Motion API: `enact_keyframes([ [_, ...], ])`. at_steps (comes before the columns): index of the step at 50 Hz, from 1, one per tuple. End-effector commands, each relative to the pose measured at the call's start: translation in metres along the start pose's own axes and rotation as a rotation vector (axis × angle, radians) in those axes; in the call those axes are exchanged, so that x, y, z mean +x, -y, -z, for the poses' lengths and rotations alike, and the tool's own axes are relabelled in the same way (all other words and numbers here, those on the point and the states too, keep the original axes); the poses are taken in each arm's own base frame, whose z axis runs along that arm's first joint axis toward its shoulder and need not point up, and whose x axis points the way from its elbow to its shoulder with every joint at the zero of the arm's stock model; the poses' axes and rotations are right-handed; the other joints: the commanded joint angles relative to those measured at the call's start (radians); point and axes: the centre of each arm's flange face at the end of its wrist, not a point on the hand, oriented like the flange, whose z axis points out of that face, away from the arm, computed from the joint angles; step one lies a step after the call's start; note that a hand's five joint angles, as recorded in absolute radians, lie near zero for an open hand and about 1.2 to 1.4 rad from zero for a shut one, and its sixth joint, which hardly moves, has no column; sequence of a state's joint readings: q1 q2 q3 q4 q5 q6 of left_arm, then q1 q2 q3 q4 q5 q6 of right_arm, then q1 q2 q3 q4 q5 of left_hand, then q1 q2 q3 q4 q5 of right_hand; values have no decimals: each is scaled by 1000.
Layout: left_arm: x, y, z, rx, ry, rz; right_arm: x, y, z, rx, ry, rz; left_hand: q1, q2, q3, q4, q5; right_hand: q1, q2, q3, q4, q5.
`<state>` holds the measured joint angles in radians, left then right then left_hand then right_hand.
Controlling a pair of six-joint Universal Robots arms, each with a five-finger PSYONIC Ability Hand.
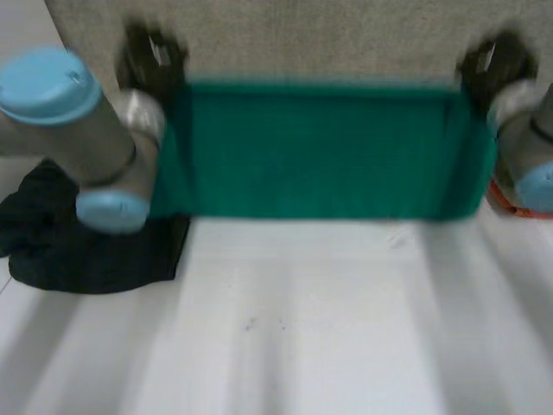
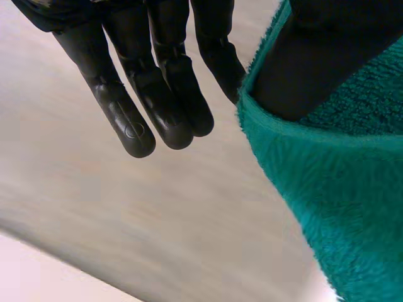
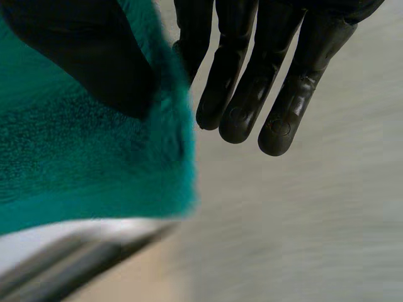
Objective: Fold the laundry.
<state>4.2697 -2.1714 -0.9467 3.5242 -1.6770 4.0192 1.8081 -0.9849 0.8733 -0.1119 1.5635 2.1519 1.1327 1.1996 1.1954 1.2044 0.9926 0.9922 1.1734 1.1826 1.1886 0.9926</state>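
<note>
The left arm (image 1: 86, 130) hides part of the green towel (image 1: 320, 151).

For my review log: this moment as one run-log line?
left hand: pinches green towel corner | right hand: pinches other corner | green towel: spread between them | black garment: on table

left hand (image 1: 151, 57) and right hand (image 1: 492, 66) are raised level, each thumb pinching a top corner of the green towel (image 1: 320, 156), other fingers straight.

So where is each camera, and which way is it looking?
Head view: behind the arms, looking down at the white table; left arm, right arm and the green towel show.
Left wrist view: on that wrist, looking along the left hand pinching a towel corner.
Right wrist view: likewise, the right hand.
All share the towel.
</note>
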Motion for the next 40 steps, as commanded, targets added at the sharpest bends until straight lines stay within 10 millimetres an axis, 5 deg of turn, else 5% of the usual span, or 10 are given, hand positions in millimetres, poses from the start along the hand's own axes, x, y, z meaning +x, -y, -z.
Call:
enact_keyframes([
  [1, -69, 61, -35, 379, 346, 15, 73, 62, -19, 354, -420, -26, 264, 197, 201, 192, 229, 404, 223, 214, 208, 229],
  [5, -59, 52, -30, 328, 281, 20, 63, 64, -15, 343, -375, -38, 264, 197, 201, 192, 229, 404, 223, 214, 208, 229],
  [8, -34, 26, -16, 232, 162, 43, 46, 58, -10, 314, -307, -46, 264, 197, 201, 192, 229, 404, 223, 214, 208, 229],
  [20, 43, -49, 51, -20, -126, 80, -49, -3, 27, 115, 27, -129, 264, 197, 201, 192, 229, 404, 223, 214, 208, 229],
  [24, 69, -75, 83, -115, -228, 75, -92, -31, 54, 12, 200, -158, 264, 197, 201, 192, 229, 404, 223, 214, 208, 229],
  [30, 96, -97, 148, -254, -401, 52, -120, -54, 100, -173, 430, -159, 264, 197, 201, 192, 229, 404, 223, 214, 208, 229],
  [34, 73, -81, 175, -279, -425, 32, -117, -64, 140, -334, 623, -143, 264, 197, 201, 192, 229, 404, 223, 214, 208, 229],
  [40, 32, -53, 233, -399, -585, -38, -57, -68, 194, -532, 778, -62, 264, 197, 201, 192, 229, 404, 223, 214, 208, 229],
])
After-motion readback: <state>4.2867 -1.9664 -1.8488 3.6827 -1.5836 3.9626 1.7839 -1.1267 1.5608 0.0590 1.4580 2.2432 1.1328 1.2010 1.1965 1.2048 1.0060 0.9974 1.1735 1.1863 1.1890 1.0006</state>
